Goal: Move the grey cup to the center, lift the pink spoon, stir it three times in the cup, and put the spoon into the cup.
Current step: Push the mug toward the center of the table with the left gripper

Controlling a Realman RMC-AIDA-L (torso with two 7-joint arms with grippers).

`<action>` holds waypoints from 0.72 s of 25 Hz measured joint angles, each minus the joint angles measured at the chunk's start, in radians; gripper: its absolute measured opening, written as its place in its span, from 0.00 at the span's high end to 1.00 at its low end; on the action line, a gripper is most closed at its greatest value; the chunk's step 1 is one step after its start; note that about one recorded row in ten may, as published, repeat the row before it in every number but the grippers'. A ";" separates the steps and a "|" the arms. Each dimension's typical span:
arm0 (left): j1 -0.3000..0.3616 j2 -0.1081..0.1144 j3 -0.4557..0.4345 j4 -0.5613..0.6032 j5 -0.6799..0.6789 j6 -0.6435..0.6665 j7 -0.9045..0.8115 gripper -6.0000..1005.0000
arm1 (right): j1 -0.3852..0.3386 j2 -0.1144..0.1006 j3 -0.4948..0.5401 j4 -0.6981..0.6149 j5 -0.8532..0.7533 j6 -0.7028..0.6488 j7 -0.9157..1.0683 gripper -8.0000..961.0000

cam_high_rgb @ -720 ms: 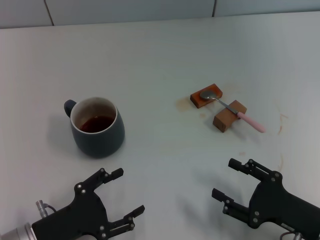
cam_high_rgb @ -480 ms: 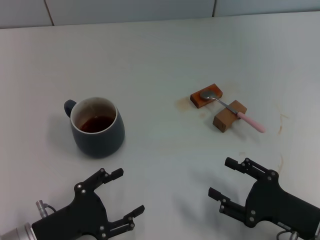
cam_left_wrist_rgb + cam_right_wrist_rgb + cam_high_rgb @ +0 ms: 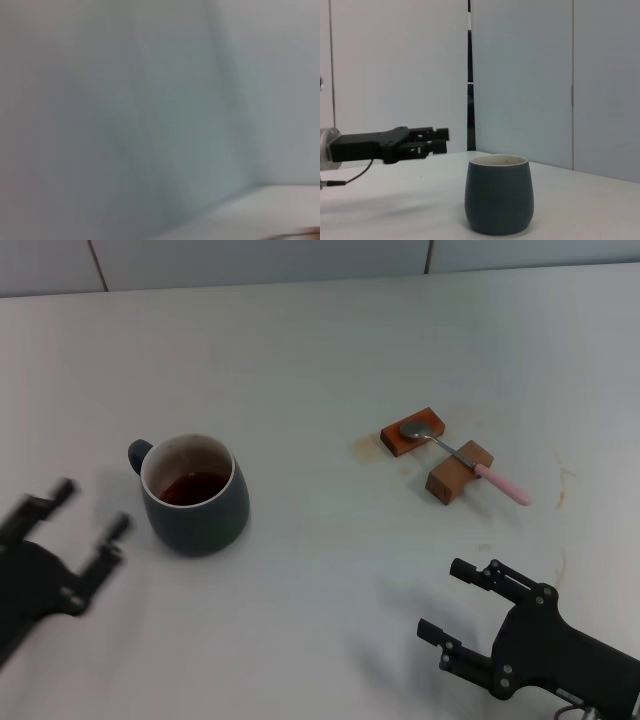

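Observation:
The grey cup stands left of the table's middle with dark liquid inside and its handle at the far left. It also shows in the right wrist view. The pink spoon lies across two brown wooden blocks, its bowl on the far one and its pink handle pointing right. My left gripper is open, blurred by motion, just left of the cup and apart from it; it also shows in the right wrist view. My right gripper is open and empty at the front right, well in front of the spoon.
The flat brown block and the upright one sit right of centre. A pale wall runs along the table's far edge. The left wrist view is a blur.
My left gripper has swung fast from the table's front up to the left side of the cup. The right gripper has shifted slightly left. Cup and spoon have not moved.

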 joint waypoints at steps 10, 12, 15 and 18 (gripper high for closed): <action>0.071 -0.013 -0.166 -0.267 -0.012 -0.342 0.483 0.54 | -0.003 -0.005 0.000 0.008 -0.001 -0.030 -0.001 0.24; 0.077 -0.013 -0.150 -0.313 -0.011 -0.396 0.526 0.59 | -0.003 -0.008 0.000 0.013 0.000 -0.045 -0.004 0.24; 0.076 -0.013 -0.122 -0.350 -0.011 -0.439 0.537 0.69 | -0.005 -0.011 0.000 0.018 0.003 -0.059 -0.006 0.24; 0.075 -0.014 -0.112 -0.386 -0.012 -0.480 0.538 0.79 | -0.004 -0.015 0.004 0.027 0.004 -0.069 -0.008 0.24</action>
